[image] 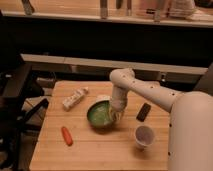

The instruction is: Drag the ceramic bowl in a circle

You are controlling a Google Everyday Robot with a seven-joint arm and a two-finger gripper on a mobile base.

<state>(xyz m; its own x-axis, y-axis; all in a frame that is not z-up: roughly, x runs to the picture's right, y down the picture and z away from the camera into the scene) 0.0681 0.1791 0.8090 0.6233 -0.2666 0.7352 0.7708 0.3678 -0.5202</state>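
Observation:
The ceramic bowl (101,115) is a round shallow glossy green bowl, sitting upright near the middle of the wooden table (95,150). My gripper (118,114) hangs from the white arm and reaches down at a slant onto the bowl's right rim. The arm's wrist hides the contact point. A small white cup (144,136) stands to the right front of the bowl, apart from it.
An orange carrot (66,135) lies at the front left. A white packet (74,98) lies at the back left. A small black object (143,112) lies right of the bowl. The arm's white body (190,130) fills the right side. A dark chair (15,100) stands left of the table.

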